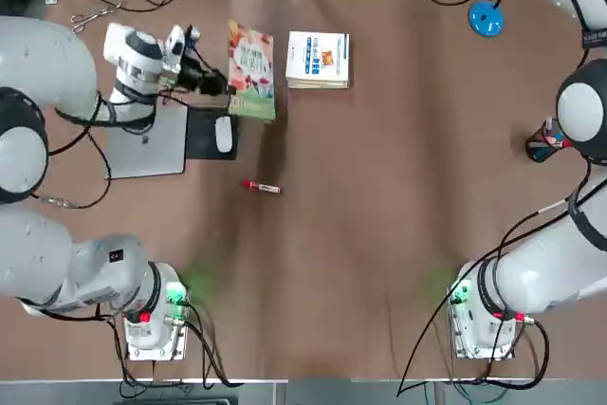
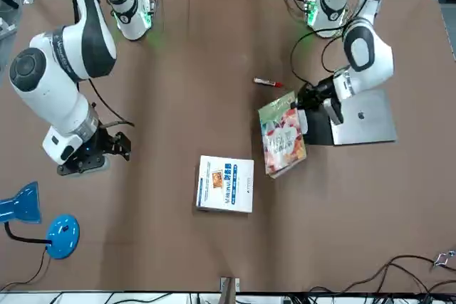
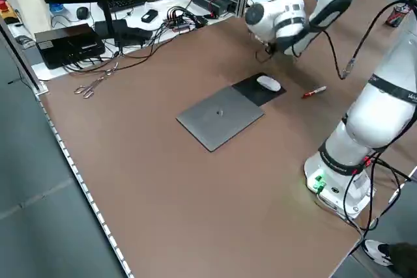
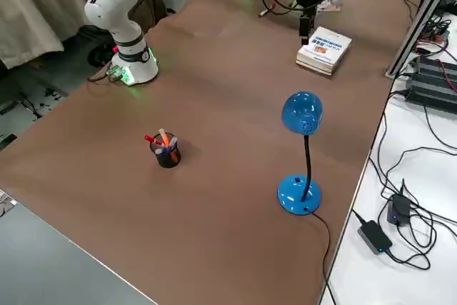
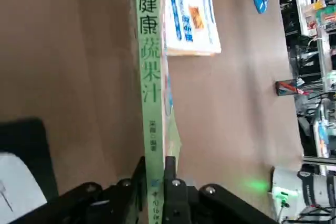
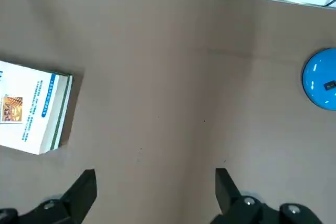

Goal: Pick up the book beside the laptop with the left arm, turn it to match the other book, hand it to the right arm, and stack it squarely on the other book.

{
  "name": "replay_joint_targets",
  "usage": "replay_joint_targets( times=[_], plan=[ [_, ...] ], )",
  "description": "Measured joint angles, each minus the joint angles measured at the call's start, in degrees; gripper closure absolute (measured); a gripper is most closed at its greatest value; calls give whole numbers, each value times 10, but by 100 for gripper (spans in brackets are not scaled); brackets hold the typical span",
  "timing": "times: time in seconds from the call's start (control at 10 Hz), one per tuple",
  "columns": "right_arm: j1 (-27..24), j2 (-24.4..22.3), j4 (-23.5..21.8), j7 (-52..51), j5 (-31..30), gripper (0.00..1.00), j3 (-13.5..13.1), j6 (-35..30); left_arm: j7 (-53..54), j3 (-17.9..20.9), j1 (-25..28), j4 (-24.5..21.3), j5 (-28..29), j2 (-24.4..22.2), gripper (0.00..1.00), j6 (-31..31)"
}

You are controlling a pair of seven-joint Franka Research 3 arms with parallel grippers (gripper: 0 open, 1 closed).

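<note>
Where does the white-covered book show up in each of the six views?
Top: upper middle, the book.
Front: centre, slightly low.
Left side: not in it.
Right side: upper right of centre, beneath the right arm's pincer.
Left wrist: top, right of the green spine.
Right wrist: left edge.
Landmark: the blue lamp base, in all but the left side view.

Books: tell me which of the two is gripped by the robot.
The peach-and-green book, its spine end clamped in the left gripper; the white-covered book lies flat on the table with no gripper on it.
</note>
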Motion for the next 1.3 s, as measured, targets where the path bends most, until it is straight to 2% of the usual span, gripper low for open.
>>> replay_joint_targets(
  times=[0.2,0.4,0.6,0.9,1.1,1.2,1.3],
  plan=[
    [0,0,0,0,0,0,0,-1,-11,0,18,57,93,1,85,-37],
    [1,0,0,0,0,0,1,-1,-18,1,35,120,165,25,85,-82],
    [1,0,0,0,0,0,2,-3,-28,-1,30,222,238,109,85,-111],
    [1,0,0,0,0,0,3,-3,-31,-3,-9,437,352,272,85,-174],
    [1,0,0,0,0,0,3,-3,-36,0,-62,580,422,363,85,-232],
    [1,0,0,0,0,0,2,-3,-36,9,-92,625,435,392,85,-243],
    [1,0,0,0,0,0,2,-3,-29,27,-126,652,439,410,85,-247]
  ],
)
